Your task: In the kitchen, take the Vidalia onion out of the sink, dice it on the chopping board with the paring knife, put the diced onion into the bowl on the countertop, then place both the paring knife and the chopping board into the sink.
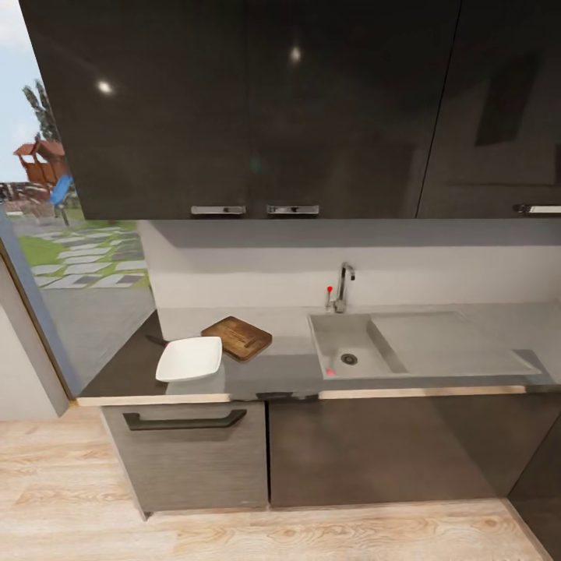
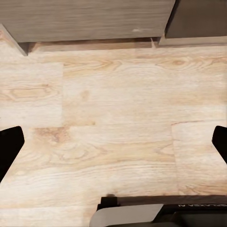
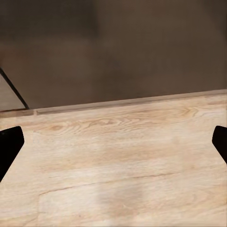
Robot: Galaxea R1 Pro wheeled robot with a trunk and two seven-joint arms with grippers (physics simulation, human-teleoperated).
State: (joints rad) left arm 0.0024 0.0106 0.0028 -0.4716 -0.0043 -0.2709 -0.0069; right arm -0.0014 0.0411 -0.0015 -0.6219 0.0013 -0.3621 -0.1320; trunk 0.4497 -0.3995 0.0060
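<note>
Grey stone table carries the white bowl just beside the dark chopping board, with a slim dark sliver at the bowl's far left that may be the paring knife. Further right lies the sink, tap behind it; a small pinkish patch sits near the drain, but I cannot tell whether that is the onion. Both arms hang low over the wood floor: the left tool and right tool each show finger tips spread wide apart, holding nothing. Approaching well probably means rolling squarely up to the basin before raising an arm, keeping clear of the cabinet fronts.
</note>
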